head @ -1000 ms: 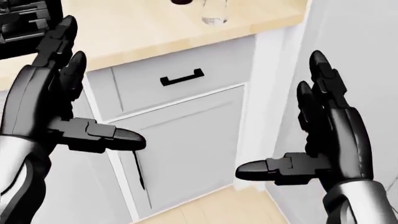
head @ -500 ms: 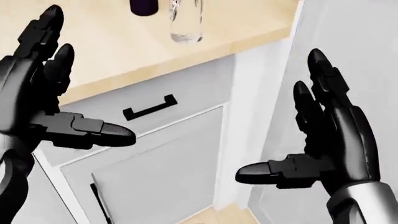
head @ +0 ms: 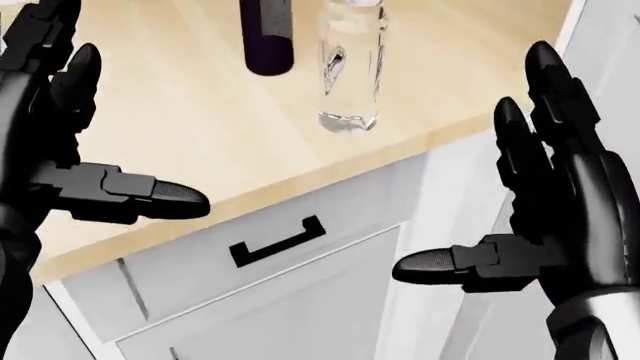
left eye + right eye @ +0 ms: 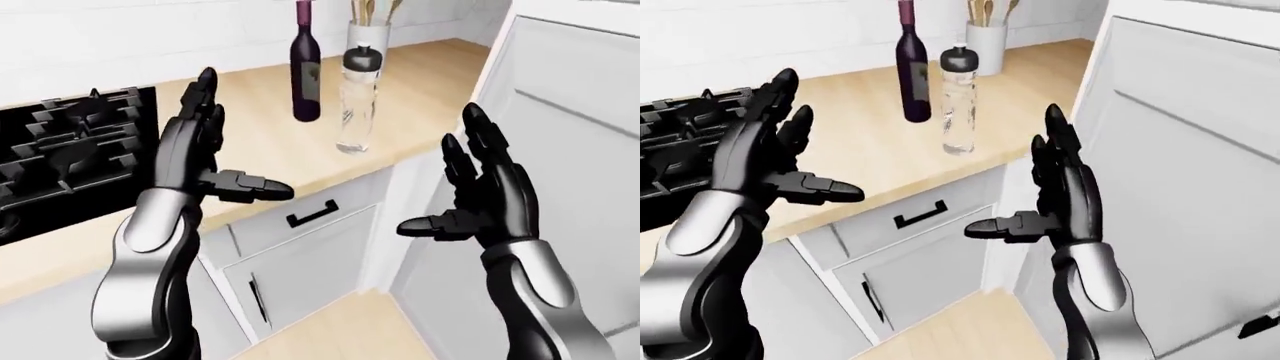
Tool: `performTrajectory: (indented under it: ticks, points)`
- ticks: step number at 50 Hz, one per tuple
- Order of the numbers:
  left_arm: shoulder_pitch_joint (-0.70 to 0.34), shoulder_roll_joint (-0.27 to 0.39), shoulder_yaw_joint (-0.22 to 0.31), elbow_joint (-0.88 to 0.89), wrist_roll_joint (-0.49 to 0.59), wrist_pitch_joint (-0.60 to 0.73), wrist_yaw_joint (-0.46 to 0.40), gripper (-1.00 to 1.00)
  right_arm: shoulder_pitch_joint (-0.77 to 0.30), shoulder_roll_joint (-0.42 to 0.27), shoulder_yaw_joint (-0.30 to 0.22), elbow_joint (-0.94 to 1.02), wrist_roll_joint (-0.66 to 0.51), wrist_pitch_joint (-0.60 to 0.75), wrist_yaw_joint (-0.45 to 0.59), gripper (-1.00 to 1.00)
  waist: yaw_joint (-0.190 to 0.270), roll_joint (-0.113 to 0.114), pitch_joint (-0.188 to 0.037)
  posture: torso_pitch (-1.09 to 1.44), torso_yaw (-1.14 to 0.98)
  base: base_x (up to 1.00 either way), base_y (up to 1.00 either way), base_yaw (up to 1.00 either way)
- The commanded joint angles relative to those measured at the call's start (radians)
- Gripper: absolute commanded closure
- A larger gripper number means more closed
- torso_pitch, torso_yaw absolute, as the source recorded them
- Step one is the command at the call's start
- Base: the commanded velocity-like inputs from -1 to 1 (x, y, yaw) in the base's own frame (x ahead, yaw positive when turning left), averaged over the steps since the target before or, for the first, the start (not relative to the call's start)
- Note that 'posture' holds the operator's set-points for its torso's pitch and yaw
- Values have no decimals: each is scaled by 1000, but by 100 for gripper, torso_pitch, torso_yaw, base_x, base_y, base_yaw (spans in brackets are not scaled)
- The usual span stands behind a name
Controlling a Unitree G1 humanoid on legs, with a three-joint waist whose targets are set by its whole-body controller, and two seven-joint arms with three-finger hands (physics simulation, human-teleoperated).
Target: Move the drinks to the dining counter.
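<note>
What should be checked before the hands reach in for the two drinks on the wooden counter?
1. Both drinks in view: ok. Wine bottle and clear water bottle stand upright on the wooden counter.
2. Left hand free: ok, fingers spread, holding nothing.
3. Right hand free: ok, open and empty.
4. Bottles apart enough to grasp singly: cannot tell; they stand close, side by side.
5. Neighbours: not ok for a careless sweep. A utensil holder stands just beyond the bottles, a black stove at left.
6. Dining counter located: cannot tell, it does not show in any view.
</note>
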Motion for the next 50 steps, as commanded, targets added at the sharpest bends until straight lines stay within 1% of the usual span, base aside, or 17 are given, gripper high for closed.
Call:
performTrajectory:
  ticks: [1, 3, 4, 6, 11, 13, 15, 16, 18, 21, 28, 30, 33, 37, 38, 39, 50]
  points:
    - [-23, 0, -3, -15, -2, -27, -3, -100, -16, -13, -20, -27, 19, -14, -14, -100, -9, -2, -14, 0, 0, 10, 0, 0]
    - [-25, 0, -3, -26, -3, -15, -2, -100, -20, -19, -26, -31, 29, -8, -22, -100, -13, -74, -28, 0, 0, 5, 0, 0]
    - [-27, 0, -2, -30, -4, -11, -3, -100, -19, -21, -30, -38, 35, -2, -25, -100, -10, -37, -5, 0, 0, 5, 0, 0]
    - [-33, 1, -1, -30, -6, -6, -3, -100, -22, -27, -44, -45, 51, 3, -32, -100, -17, -65, 13, 0, 0, 0, 0, 0]
    - [-49, 3, -6, -52, -5, 28, 1, -100, -23, -38, -51, -45, 66, 0, -41, -100, -24, -39, 31, 0, 0, 0, 0, 0]
    - [-53, 5, -8, -54, -4, 32, 0, -100, -27, -42, -57, -46, 74, 5, -45, -100, -32, -16, 24, 0, 0, 0, 0, 0]
    - [-59, 6, -7, -52, -3, 36, -2, -100, -26, -43, -61, -47, 80, 3, -47, -100, -33, 37, -3, 0, 0, 0, 0, 0]
    - [-57, 5, -8, -51, -2, 33, -1, -100, -24, -44, -62, -45, 83, 0, -47, -100, -35, 14, -20, 0, 0, 0, -9, 0]
    - [-54, 3, -8, -47, -2, 26, -2, -100, -22, -46, -65, -46, 87, -4, -48, -100, -22, 48, -21, 0, 0, 0, -14, 0]
    - [-55, 1, -11, -56, -1, 35, -1, -100, -20, -49, -70, -48, 95, -4, -51, -100, -14, 51, -31, 0, 0, 0, -15, 0]
    - [-53, 2, -8, -61, 0, 37, -4, -100, -15, -52, -61, -36, 89, -22, -54, -100, -11, -9, -4, 0, 0, 0, -19, 0]
    - [-44, 5, 5, -65, -5, 33, -7, -100, -14, -51, -61, -40, 88, -22, -54, -100, -2, -85, -9, 0, 0, 0, 0, 0]
    - [-36, 16, 26, -64, -17, 25, -10, -100, -16, -51, -48, -38, 77, -20, -56, -100, -8, -39, 5, 0, 0, 0, 0, 0]
    - [-42, 34, 48, -86, -36, 52, -6, -100, -20, -49, -36, -39, 56, -16, -52, -100, -29, 34, -37, 0, 0, 3, 0, 0]
    - [-44, 36, 49, -83, -38, 50, -4, -100, -20, -48, -36, -36, 53, -19, -50, -100, -27, 10, -9, 0, 0, 18, 0, 0]
    - [-45, 36, 47, -84, -41, 50, -2, -100, -22, -47, -37, -42, 54, -12, -51, -100, -30, 18, 6, 0, 0, 21, 0, 0]
    - [-48, 35, 31, -79, -48, 46, 10, -100, -13, -41, -30, -32, 32, -26, -38, -100, -27, 1, 5, 0, 0, 23, 1, 0]
